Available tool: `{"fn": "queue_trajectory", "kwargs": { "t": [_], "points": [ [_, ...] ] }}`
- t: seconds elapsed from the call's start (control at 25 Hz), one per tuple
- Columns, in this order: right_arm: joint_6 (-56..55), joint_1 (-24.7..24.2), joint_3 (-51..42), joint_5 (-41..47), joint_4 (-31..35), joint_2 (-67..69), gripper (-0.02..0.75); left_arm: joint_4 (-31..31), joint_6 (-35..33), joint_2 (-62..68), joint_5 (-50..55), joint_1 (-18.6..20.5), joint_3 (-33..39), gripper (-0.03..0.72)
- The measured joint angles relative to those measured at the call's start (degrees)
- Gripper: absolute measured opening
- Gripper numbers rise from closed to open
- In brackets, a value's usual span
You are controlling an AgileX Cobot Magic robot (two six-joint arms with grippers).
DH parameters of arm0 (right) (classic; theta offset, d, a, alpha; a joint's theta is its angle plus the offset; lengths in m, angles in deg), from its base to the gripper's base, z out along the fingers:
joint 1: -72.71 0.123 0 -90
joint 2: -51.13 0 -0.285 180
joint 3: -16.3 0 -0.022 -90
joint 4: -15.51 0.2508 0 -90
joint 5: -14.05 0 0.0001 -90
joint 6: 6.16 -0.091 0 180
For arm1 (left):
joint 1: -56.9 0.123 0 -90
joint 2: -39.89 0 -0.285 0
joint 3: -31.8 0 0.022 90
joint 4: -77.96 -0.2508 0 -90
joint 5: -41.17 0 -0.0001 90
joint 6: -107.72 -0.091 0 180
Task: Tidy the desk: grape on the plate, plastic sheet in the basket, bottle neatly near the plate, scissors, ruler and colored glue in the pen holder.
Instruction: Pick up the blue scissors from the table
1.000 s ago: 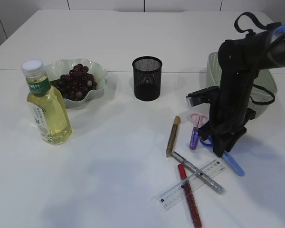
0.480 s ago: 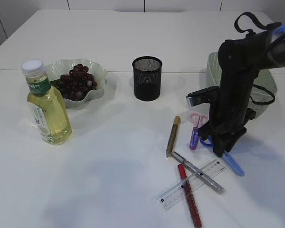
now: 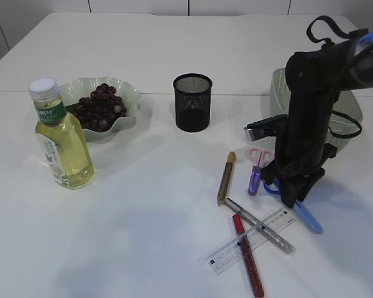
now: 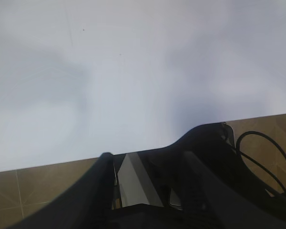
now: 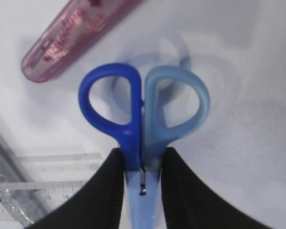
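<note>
My right gripper (image 3: 292,195) (image 5: 142,157) is shut on the blue scissors (image 3: 309,217) (image 5: 107,119) just below their handles, low over the table. Pink-handled scissors in a purple sheath (image 3: 255,174) (image 5: 71,33) lie just to the left. A clear ruler (image 3: 268,226) lies crossed by the red (image 3: 248,261) and silver (image 3: 267,233) glue pens; a gold glue pen (image 3: 225,179) lies apart. The black mesh pen holder (image 3: 192,102) stands at the back centre. Grapes (image 3: 99,108) sit on the green plate (image 3: 129,94), with the bottle (image 3: 61,139) beside it. My left gripper (image 4: 148,164) hangs open past the table edge. No plastic sheet shows.
A pale green basket (image 3: 354,108) stands behind my right arm at the back right. The ruler's end also shows at the lower left of the right wrist view (image 5: 38,191). The left wrist view shows bare white table (image 4: 133,71) and brown floor (image 4: 38,191).
My right gripper and the blue scissors have shifted slightly toward the table's front. Nothing else has moved.
</note>
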Motion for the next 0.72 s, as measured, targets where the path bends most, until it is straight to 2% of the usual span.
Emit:
{"fn": "queue_trajectory", "kwargs": {
  "t": [0.48, 0.72],
  "points": [
    [-1.39, 0.0, 0.14, 1.37, -0.77, 0.0, 0.217, 0.0, 0.0, 0.0, 0.0, 0.0, 0.0, 0.33],
    [-1.7, 0.0, 0.14, -0.9, -1.47, 0.0, 0.217, 0.0, 0.0, 0.0, -0.11, 0.0, 0.0, 0.331]
  ]
}}
